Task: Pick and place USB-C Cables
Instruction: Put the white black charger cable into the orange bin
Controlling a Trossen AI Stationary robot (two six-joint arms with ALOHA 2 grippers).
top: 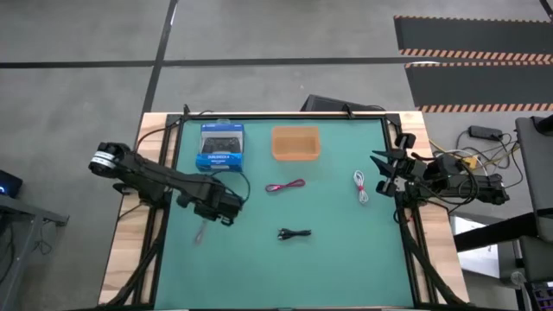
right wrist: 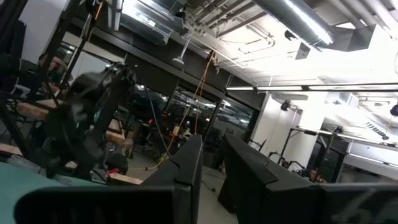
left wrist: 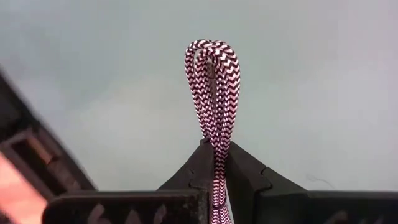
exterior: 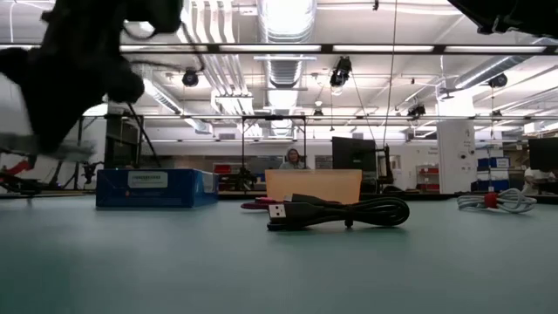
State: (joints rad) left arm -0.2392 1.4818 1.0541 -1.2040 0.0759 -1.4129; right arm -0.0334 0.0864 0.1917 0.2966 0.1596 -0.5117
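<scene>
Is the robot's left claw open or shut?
Shut: the left gripper clamps a zigzag-braided red-and-white cable, folded into a loop.

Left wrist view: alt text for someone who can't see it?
The left gripper is shut on a looped braided cable, maroon-and-white zigzag, whose bend sticks out beyond it. Behind is plain table surface.
</scene>
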